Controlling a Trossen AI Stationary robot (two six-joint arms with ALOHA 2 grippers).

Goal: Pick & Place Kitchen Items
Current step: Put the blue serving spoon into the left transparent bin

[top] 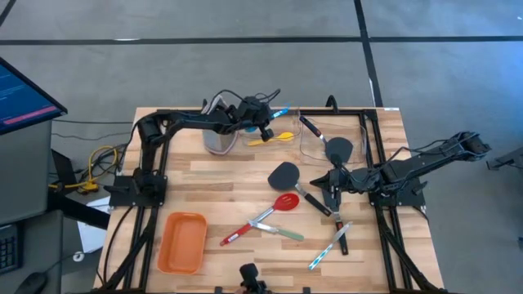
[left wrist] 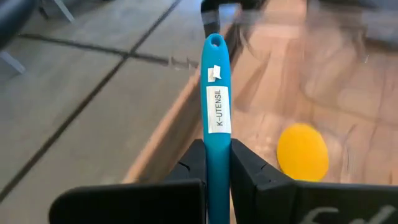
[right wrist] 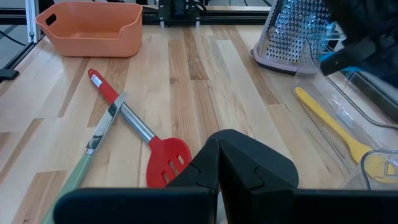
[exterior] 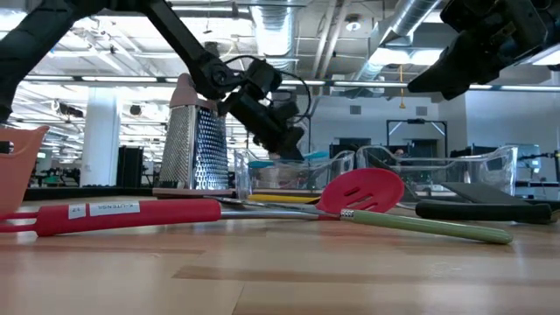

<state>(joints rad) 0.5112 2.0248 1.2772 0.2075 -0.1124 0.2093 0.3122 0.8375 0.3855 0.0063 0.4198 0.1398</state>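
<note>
Broadly, the wooden table [top: 245,175] carries everything, with the flat orange tray [top: 181,242] near its front left corner and a metal box grater [top: 219,135] standing toward the back. Next in size, a clear plastic bin [top: 331,135] sits at the back right, a yellow spoon [top: 274,138] lying just beside it on the grater side. At mid-table a black spatula [top: 288,176] lies near the red long-handled spoon [top: 257,219], whose handle crosses a thin green-handled tool [top: 282,232]. Raised above the table's back edge, the left gripper [top: 267,114] is clamped on a blue spoon [left wrist: 217,118], whose labelled handle sticks out between the dark fingers [left wrist: 255,177]. Over on the right side, the right gripper [top: 331,184] hovers close to the black spatula's handle, its fingers pressed together and holding nothing.
</note>
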